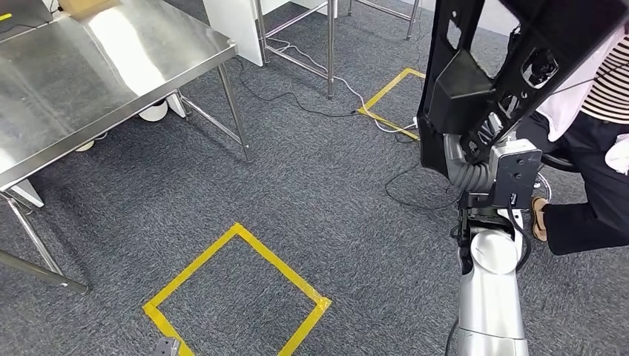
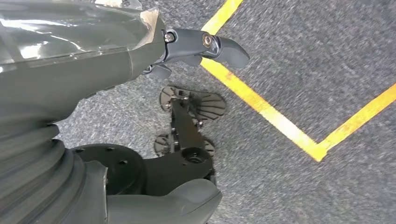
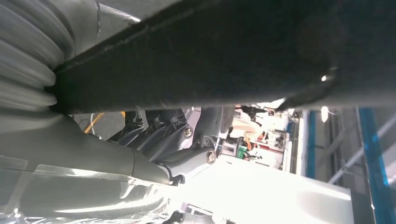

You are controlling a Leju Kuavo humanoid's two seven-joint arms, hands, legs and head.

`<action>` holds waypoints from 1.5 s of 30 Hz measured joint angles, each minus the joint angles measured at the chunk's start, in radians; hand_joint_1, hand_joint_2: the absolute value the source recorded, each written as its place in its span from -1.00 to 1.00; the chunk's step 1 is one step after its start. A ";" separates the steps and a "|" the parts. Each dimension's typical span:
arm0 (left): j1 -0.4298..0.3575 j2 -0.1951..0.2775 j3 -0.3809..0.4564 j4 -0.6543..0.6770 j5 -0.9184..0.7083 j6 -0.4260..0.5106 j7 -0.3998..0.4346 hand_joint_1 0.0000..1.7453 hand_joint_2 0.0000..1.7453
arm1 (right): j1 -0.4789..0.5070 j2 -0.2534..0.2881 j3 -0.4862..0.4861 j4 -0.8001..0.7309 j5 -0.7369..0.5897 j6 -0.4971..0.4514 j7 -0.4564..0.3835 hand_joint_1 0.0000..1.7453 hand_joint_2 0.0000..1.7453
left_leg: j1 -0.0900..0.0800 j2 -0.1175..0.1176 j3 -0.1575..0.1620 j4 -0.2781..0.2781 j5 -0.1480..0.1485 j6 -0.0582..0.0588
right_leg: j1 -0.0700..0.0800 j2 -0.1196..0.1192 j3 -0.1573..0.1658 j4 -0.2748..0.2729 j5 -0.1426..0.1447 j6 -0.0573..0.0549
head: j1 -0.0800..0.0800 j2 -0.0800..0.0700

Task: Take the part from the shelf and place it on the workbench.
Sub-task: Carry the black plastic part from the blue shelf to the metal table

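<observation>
A large black moulded plastic part (image 1: 504,67) is held up high at the right of the head view, and my right hand (image 1: 476,172) grips its lower edge from below. In the right wrist view the dark fingers (image 3: 180,137) curl against the part's black underside (image 3: 210,51). The stainless-steel workbench (image 1: 89,67) stands at the upper left, well away from the part. My left hand (image 2: 93,70) hangs over the grey carpet with its fingers apart and nothing in it.
A person (image 1: 593,148) in a striped top and dark trousers sits close on the right, beside the part. Yellow tape squares (image 1: 237,297) (image 1: 389,100) mark the carpet. Cables (image 1: 311,81) trail among table legs at the back.
</observation>
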 joint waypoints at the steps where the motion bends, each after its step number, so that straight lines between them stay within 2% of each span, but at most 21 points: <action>1: 0.000 0.000 0.000 0.000 -0.001 0.000 0.000 -1.00 1.00 | -0.001 0.000 0.000 -0.001 0.000 0.000 0.001 1.00 1.00 | 0.000 0.025 -0.013 0.028 -0.018 -0.003 | -0.001 -0.008 0.000 -0.001 0.002 -0.008 | -0.002 0.000; 3: -0.003 0.000 0.000 0.000 -0.004 0.000 0.000 -1.00 1.00 | 0.000 -0.001 -0.001 -0.003 0.000 0.000 0.003 1.00 1.00 | -0.001 0.076 -0.065 0.145 -0.082 -0.007 | 0.006 -0.027 0.000 -0.002 0.002 -0.020 | -0.006 0.000; 5: -0.006 0.000 -0.001 0.000 -0.006 -0.001 0.001 -1.00 1.00 | 0.001 -0.004 -0.002 -0.003 0.001 0.000 0.006 1.00 1.00 | -0.001 0.088 -0.118 0.263 -0.129 -0.007 | 0.014 -0.048 -0.001 -0.002 0.001 -0.025 | -0.006 0.000; 6: -0.006 0.001 -0.001 0.000 -0.006 -0.001 0.002 -1.00 1.00 | 0.001 -0.005 -0.003 -0.003 0.001 0.000 0.007 1.00 1.00 | -0.001 0.089 -0.124 0.279 -0.129 -0.005 | 0.017 -0.059 -0.001 -0.002 0.000 -0.026 | -0.007 0.000; 8: -0.007 0.002 -0.001 0.000 -0.007 -0.001 0.003 -1.00 1.00 | 0.000 -0.006 -0.003 -0.004 0.002 0.000 0.008 1.00 1.00 | -0.005 0.101 -0.073 0.195 -0.082 0.007 | 0.023 -0.079 0.001 -0.002 -0.001 -0.028 | -0.007 0.000; 10: -0.011 0.004 -0.001 -0.001 -0.007 -0.001 0.004 -1.00 1.00 | -0.004 -0.006 -0.003 -0.007 0.003 0.001 0.010 1.00 1.00 | -0.019 0.146 0.001 0.062 -0.040 0.027 | 0.029 -0.098 0.003 -0.002 -0.003 -0.028 | -0.006 0.000; 12: -0.016 0.006 -0.001 -0.001 -0.007 0.000 0.004 -1.00 1.00 | -0.010 -0.006 -0.002 -0.010 0.004 0.002 0.014 1.00 1.00 | -0.032 0.170 0.028 0.006 -0.032 0.038 | 0.035 -0.116 0.003 -0.002 -0.005 -0.026 | -0.006 0.000; 14: -0.017 0.006 -0.001 -0.001 -0.007 0.000 0.005 -1.00 1.00 | -0.013 -0.005 -0.001 -0.011 0.005 0.003 0.016 1.00 1.00 | -0.031 0.147 0.026 -0.001 -0.026 0.043 | 0.037 -0.133 0.002 -0.002 -0.008 -0.020 | -0.006 0.000; 16: -0.016 0.005 0.000 -0.001 -0.006 0.000 0.002 -1.00 1.00 | -0.018 -0.006 -0.001 -0.013 0.007 0.003 0.016 1.00 1.00 | -0.024 0.125 0.031 -0.014 -0.015 0.051 | 0.036 -0.104 -0.010 0.028 -0.027 -0.013 | -0.005 0.000; 18: -0.022 0.003 0.000 -0.001 -0.005 -0.001 -0.008 -1.00 1.00 | -0.022 -0.009 -0.001 -0.015 0.012 0.002 0.015 1.00 1.00 | -0.019 0.102 0.034 -0.020 -0.008 0.057 | 0.030 -0.051 -0.055 0.129 -0.073 -0.014 | -0.003 0.000; 20: -0.033 0.002 0.000 -0.001 -0.004 -0.001 -0.012 -1.00 1.00 | -0.026 -0.013 -0.001 -0.021 0.017 0.003 0.028 1.00 1.00 | -0.017 0.074 0.031 -0.020 -0.006 0.058 | 0.025 -0.031 -0.113 0.247 -0.114 -0.011 | -0.001 0.000; 21: -0.039 0.001 0.000 -0.001 -0.004 0.002 -0.010 -1.00 1.00 | -0.028 -0.015 -0.001 -0.027 0.018 0.004 0.038 1.00 1.00 | -0.016 0.058 0.030 -0.019 -0.005 0.058 | 0.023 -0.029 -0.125 0.271 -0.116 -0.005 | -0.001 0.000; 22: -0.042 0.000 0.000 -0.001 -0.004 0.005 -0.006 -1.00 1.00 | -0.031 -0.017 -0.001 -0.035 0.019 0.005 0.046 1.00 1.00 | -0.015 0.044 0.031 -0.018 -0.005 0.056 | 0.019 -0.027 -0.120 0.257 -0.103 0.004 | -0.001 0.000; 25: -0.050 -0.001 0.000 -0.001 -0.004 0.021 0.000 -1.00 1.00 | -0.042 -0.022 -0.001 -0.053 0.019 0.008 0.052 1.00 1.00 | -0.010 0.006 0.028 -0.010 -0.008 0.044 | 0.004 0.009 -0.036 0.070 -0.022 0.032 | 0.000 0.000; 28: -0.054 0.000 0.000 -0.001 -0.007 0.045 0.005 -1.00 1.00 | -0.046 -0.027 0.000 -0.059 0.021 0.009 0.057 1.00 1.00 | -0.012 -0.017 0.016 -0.002 -0.006 0.027 | 0.004 0.030 -0.006 0.004 -0.002 0.022 | 0.001 0.000; 33: -0.051 0.000 0.000 -0.001 -0.009 0.055 0.007 -1.00 1.00 | -0.046 -0.028 -0.001 -0.060 0.021 0.010 0.059 1.00 1.00 | -0.009 -0.027 0.011 -0.005 -0.002 0.019 | 0.004 0.019 -0.008 0.005 0.000 0.013 | 0.000 0.000; 34: -0.049 0.000 0.000 -0.001 -0.014 0.083 0.004 -1.00 1.00 | -0.044 -0.030 -0.002 -0.060 0.020 0.006 0.058 1.00 1.00 | -0.009 -0.001 -0.009 0.035 -0.024 0.013 | 0.004 0.006 -0.007 0.004 0.000 0.003 | -0.002 0.000; 37: -0.038 -0.005 -0.001 -0.001 -0.035 0.199 -0.043 -1.00 1.00 | -0.023 -0.037 -0.003 -0.048 0.013 -0.013 0.042 1.00 1.00 | -0.008 0.088 -0.117 0.252 -0.119 -0.001 | 0.010 -0.047 -0.002 0.002 -0.003 -0.025 | -0.012 0.000; 38: -0.036 -0.007 -0.001 -0.001 -0.038 0.217 -0.059 -1.00 1.00 | -0.018 -0.039 -0.003 -0.043 0.014 -0.018 0.038 1.00 1.00 | -0.007 0.090 -0.124 0.264 -0.113 0.000 | 0.012 -0.057 -0.001 0.002 -0.005 -0.026 | -0.012 0.000; 42: -0.053 -0.013 -0.001 -0.007 -0.040 0.234 -0.095 -1.00 1.00 | -0.032 -0.040 -0.001 -0.041 0.023 -0.032 0.048 1.00 1.00 | -0.014 0.104 -0.007 0.039 -0.015 0.018 | 0.018 -0.080 0.000 0.002 -0.008 -0.026 | -0.011 0.000; 45: -0.078 -0.019 -0.001 -0.013 -0.038 0.243 -0.097 -1.00 1.00 | -0.051 -0.040 0.000 -0.057 0.003 -0.027 0.072 1.00 1.00 | -0.023 0.104 0.007 0.004 -0.014 0.026 | 0.023 -0.091 -0.001 0.000 -0.008 -0.016 | -0.011 0.000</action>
